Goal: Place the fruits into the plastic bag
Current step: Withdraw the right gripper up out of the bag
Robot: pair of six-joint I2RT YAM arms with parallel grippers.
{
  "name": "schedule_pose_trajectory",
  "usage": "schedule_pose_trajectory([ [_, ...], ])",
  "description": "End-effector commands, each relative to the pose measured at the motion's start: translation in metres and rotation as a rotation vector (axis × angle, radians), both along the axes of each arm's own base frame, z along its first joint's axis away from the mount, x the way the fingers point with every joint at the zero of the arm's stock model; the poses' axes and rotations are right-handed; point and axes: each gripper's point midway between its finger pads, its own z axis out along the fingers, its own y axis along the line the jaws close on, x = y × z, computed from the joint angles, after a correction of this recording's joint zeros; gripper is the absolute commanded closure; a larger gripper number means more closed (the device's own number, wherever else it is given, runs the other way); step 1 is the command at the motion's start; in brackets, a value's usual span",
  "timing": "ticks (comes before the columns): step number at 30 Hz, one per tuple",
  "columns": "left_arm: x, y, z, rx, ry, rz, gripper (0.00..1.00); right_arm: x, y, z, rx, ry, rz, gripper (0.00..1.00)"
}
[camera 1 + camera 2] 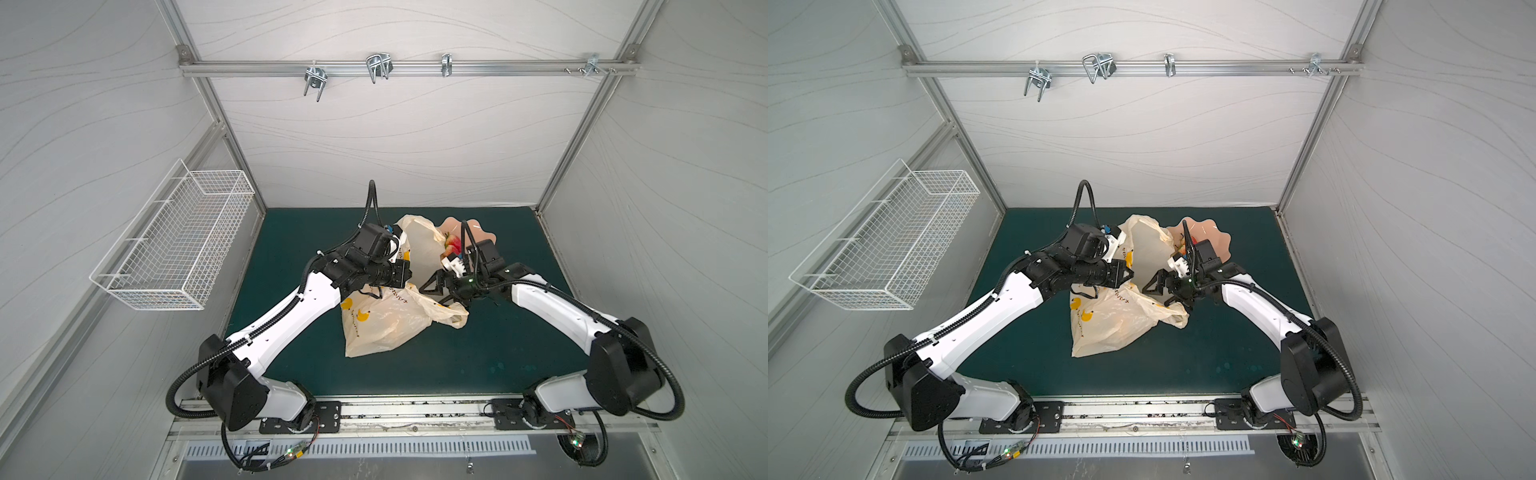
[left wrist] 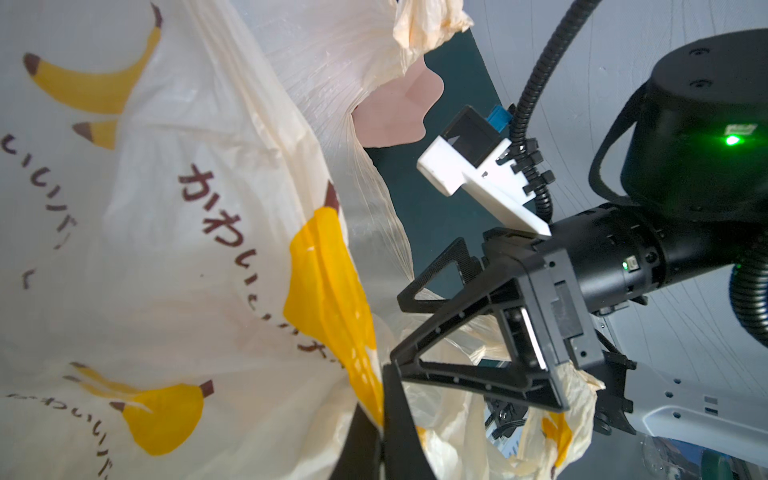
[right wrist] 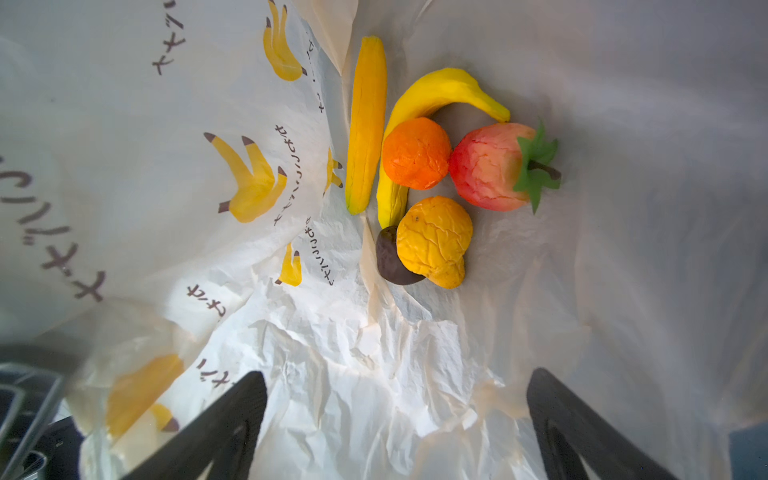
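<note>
- Six fruits (image 3: 432, 174) lie inside the bag (image 1: 382, 328).
- L gripper (image 2: 382, 399) is clamped on the bag rim; R gripper (image 3: 397, 374) has jaws apart, empty, at the bag's mouth.
- Drop looks done, we reckon; next we back R out and fetch the red fruit (image 1: 454, 243) at the dish (image 1: 478, 232).

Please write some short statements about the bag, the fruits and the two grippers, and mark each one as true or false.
1. The left gripper is shut on the plastic bag. True.
2. The right gripper holds an orange. False: it is open and empty, at the bag's mouth.
3. A banana and an orange lie inside the bag. True.
4. The pink dish is empty. False: a red fruit shows on it.
5. The white wire basket hangs on the side wall. True.
</note>
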Motion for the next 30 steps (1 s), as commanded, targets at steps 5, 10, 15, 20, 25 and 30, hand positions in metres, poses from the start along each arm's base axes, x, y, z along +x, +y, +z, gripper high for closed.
schedule_pose_trajectory([
  [5,0.001,0.0,0.013,-0.021,-0.046,0.002,1.0,0.0,-0.025,0.006,-0.037,-0.024,-0.042,0.01],
  [10,0.001,0.002,0.011,-0.011,-0.045,0.005,1.0,0.005,-0.037,0.009,-0.043,-0.033,-0.07,0.01],
  [15,0.0,0.003,0.011,-0.005,-0.048,0.002,1.0,0.011,-0.048,0.013,-0.054,-0.041,-0.101,0.01],
  [20,0.0,0.004,0.011,0.0,-0.048,0.002,1.0,0.019,-0.061,0.013,-0.088,-0.041,-0.132,0.01],
  [25,-0.002,0.005,0.013,0.001,-0.05,0.002,1.0,0.03,-0.073,0.015,-0.108,-0.044,-0.167,0.01],
  [30,-0.003,0.006,0.014,0.002,-0.049,0.002,1.0,0.046,-0.085,0.016,-0.14,-0.056,-0.198,0.01],
])
